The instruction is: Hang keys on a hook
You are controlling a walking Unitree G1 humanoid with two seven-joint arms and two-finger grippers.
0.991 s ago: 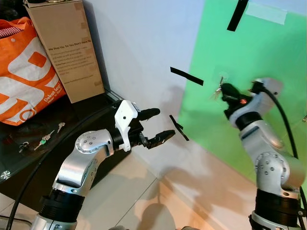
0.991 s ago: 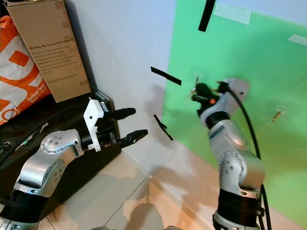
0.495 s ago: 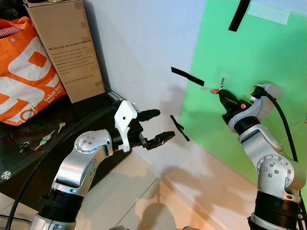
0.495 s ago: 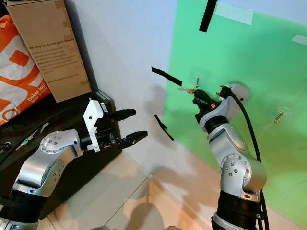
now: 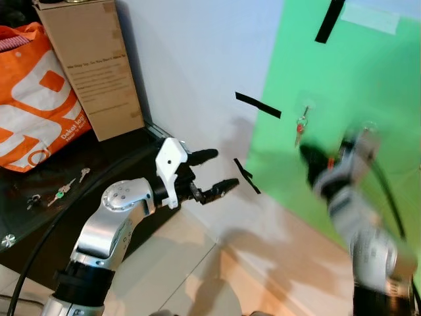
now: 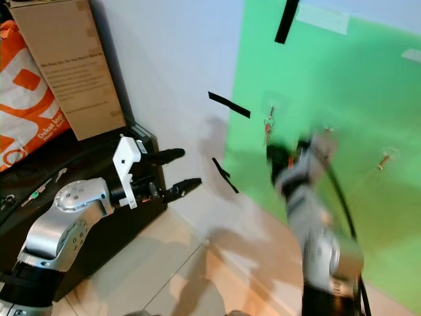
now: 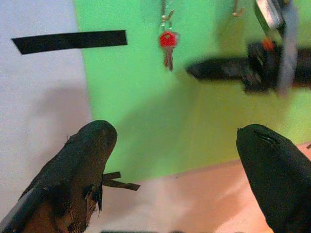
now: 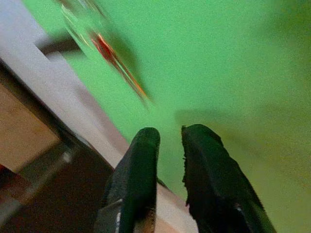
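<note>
- At the far left one orange bag (image 5: 33, 92) stood on the dark tabletop (image 5: 112, 155), with one brown cardboard box (image 5: 89, 66) just beside it at its 3 o'clock.
- A few loose keys (image 5: 62, 191) lay on the tabletop at 6 o'clock from the bag; their exact count could not be told.
- The left hand (image 5: 214, 174) was held out over the tabletop's edge, its two black fingers spread apart and gripping nothing.
- Four strips of black tape (image 5: 258, 105) were stuck to the wall: one at the top, one at the green sheet's edge and two crossed lower down.
- One bunch of keys with a red tag (image 7: 167, 41) hung on a hook on the green sheet (image 5: 355, 85), free of both hands.
- The right hand (image 5: 309, 155), blurred, sat at 5 o'clock from the hung keys, near them but apart; its two fingers (image 8: 141, 165) stood almost together with only a narrow gap, holding nothing.
</note>
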